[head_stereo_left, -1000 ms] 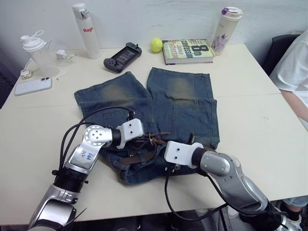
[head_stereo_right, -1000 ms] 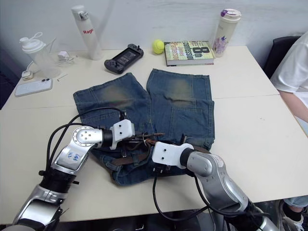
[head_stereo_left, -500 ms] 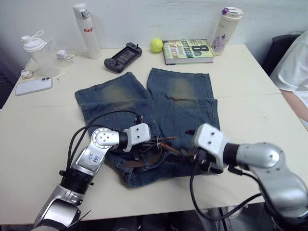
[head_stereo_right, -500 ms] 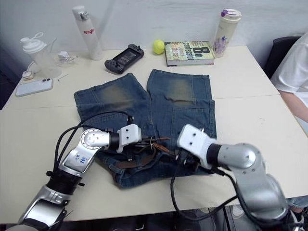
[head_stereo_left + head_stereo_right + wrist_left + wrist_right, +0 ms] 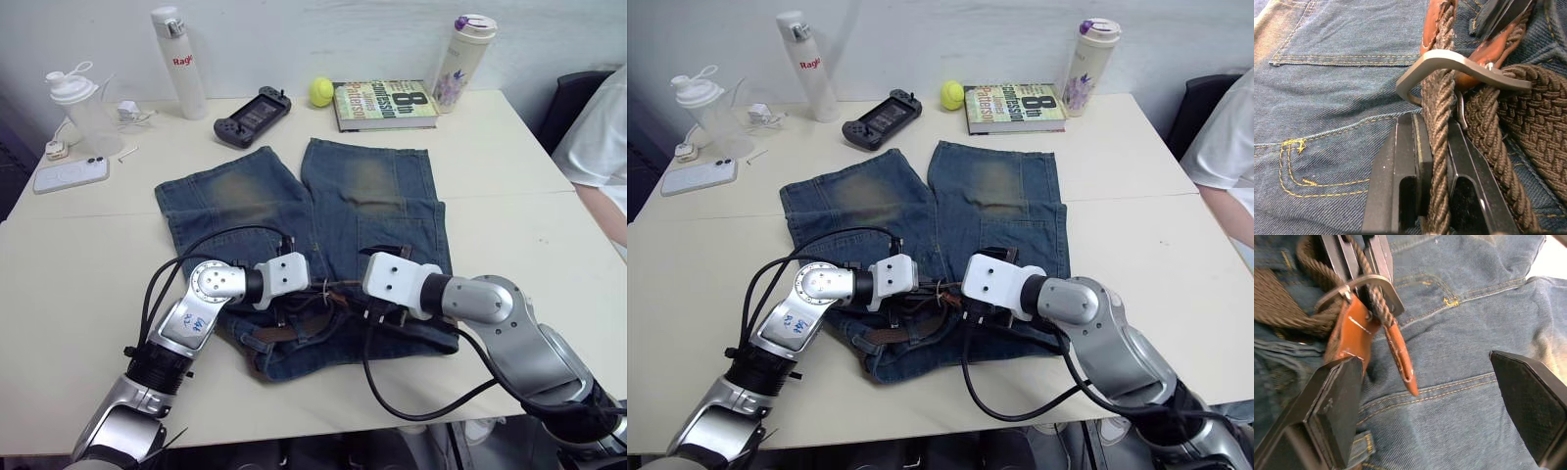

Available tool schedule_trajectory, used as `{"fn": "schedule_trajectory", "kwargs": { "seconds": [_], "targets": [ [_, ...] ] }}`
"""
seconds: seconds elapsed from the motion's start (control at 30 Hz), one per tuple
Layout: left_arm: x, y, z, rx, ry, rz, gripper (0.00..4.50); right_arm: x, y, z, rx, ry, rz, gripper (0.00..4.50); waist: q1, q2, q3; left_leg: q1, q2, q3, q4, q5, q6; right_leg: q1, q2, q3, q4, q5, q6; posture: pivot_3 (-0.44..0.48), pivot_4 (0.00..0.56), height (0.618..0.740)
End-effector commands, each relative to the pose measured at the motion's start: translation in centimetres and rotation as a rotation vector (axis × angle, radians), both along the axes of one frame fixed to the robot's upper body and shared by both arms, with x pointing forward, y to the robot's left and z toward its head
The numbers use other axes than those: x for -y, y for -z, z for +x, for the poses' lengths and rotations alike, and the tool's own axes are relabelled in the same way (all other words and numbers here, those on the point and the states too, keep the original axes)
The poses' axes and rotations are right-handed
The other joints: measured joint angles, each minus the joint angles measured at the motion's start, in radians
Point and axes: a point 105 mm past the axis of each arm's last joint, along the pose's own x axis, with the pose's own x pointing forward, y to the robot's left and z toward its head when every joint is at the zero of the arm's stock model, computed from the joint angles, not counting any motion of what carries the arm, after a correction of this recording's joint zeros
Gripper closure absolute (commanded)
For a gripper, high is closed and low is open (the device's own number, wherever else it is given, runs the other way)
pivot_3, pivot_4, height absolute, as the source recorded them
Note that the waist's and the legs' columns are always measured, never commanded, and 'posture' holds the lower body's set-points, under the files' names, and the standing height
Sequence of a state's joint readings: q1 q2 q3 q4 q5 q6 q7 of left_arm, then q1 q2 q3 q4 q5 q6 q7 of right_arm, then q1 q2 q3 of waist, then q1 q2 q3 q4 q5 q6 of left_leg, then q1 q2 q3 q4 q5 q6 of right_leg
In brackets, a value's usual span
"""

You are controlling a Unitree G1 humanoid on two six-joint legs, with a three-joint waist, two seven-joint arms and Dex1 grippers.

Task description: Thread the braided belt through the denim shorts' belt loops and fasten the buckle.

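Observation:
The denim shorts (image 5: 362, 196) lie flat on the table, legs pointing away and the waistband crumpled at the near edge. The braided belt (image 5: 1508, 117) runs along that waistband. My left gripper (image 5: 1434, 125) is shut on the belt's strap just behind the silvery buckle (image 5: 1449, 58). The strap passes through the buckle, and its brown leather tip (image 5: 1400, 362) sticks out beyond it. My right gripper (image 5: 1422, 364) stands open just past the buckle, its fingers (image 5: 1337, 401) spread wide over the denim and holding nothing. The belt loops are hidden in the bunched waistband under the grippers.
Along the table's far edge stand a white bottle (image 5: 176, 61), a game controller (image 5: 250, 116), a yellow ball (image 5: 319, 91), a book (image 5: 384, 104) and a tumbler (image 5: 460, 61). A phone (image 5: 71, 174) and a shaker bottle (image 5: 78, 108) lie far left. A person's sleeve (image 5: 598, 137) shows at right.
My right gripper has opened wide, swung out to the right and come back beside the buckle. My left gripper has shifted slightly right, still shut on the belt.

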State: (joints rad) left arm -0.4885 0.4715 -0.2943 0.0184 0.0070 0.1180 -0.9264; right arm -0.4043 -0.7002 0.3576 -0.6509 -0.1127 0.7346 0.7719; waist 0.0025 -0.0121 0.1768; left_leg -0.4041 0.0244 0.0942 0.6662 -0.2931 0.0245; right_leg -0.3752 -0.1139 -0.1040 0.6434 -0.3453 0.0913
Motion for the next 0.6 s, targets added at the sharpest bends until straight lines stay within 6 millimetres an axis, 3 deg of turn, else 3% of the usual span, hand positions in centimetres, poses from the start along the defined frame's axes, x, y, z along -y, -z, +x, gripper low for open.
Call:
{"fn": "schedule_trajectory", "kwargs": {
  "seconds": [0.03, 0.07, 0.17, 0.23, 0.43, 0.6],
  "targets": [
    [0.53, -0.48, -0.34, 0.035, 0.032, 0.004, 4.27, -0.6, -0.22, -0.15, 0.047, -0.03, -0.021, 0.07, 0.0, 0.0, 0.0, 0.0, 0.0, 0.0, 0.0, 0.0, 0.0, 0.0, 0.0, 0.0, 0.0, 0.0, 0.0, 0.0, 0.15, 0.74],
    [0.52, -0.48, -0.33, 0.038, 0.032, 0.007, 4.27, -0.67, -0.06, -0.2, 0.046, -0.034, -0.024, 0.07, 0.0, 0.0, 0.0, 0.0, 0.0, 0.0, 0.0, 0.0, 0.0, 0.0, 0.0, 0.0, 0.0, 0.0, 0.0, 0.0, 0.15, 0.74],
    [0.5, -0.48, -0.31, 0.04, 0.03, 0.007, 4.27, -0.81, 0.14, -0.24, 0.044, -0.037, -0.026, 0.82, 0.0, 0.0, 0.0, 0.0, 0.0, 0.0, 0.0, 0.0, 0.0, 0.0, 0.0, 0.0, 0.0, 0.0, 0.0, 0.0, 0.15, 0.74],
    [0.52, -0.49, -0.28, 0.042, 0.03, 0.006, 4.27, -0.92, 0.16, -0.24, 0.044, -0.041, -0.025, 1.89, 0.0, 0.0, 0.0, 0.0, 0.0, 0.0, 0.0, 0.0, 0.0, 0.0, 0.0, 0.0, 0.0, 0.0, 0.0, 0.0, 0.15, 0.74],
    [0.49, -0.47, -0.27, 0.046, 0.029, 0.009, 4.27, -1.14, 0.35, -0.53, 0.038, -0.055, -0.032, 4.47, 0.0, 0.0, 0.0, 0.0, 0.0, 0.0, 0.0, 0.0, 0.0, 0.0, 0.0, 0.0, 0.0, 0.0, 0.0, 0.0, 0.15, 0.74],
    [0.65, -0.58, -0.28, 0.05, 0.028, 0.005, 4.27, -1.26, 0.59, -0.8, 0.029, -0.058, -0.034, 4.47, 0.0, 0.0, 0.0, 0.0, 0.0, 0.0, 0.0, 0.0, 0.0, 0.0, 0.0, 0.0, 0.0, 0.0, 0.0, 0.0, 0.15, 0.74]
  ]
}}
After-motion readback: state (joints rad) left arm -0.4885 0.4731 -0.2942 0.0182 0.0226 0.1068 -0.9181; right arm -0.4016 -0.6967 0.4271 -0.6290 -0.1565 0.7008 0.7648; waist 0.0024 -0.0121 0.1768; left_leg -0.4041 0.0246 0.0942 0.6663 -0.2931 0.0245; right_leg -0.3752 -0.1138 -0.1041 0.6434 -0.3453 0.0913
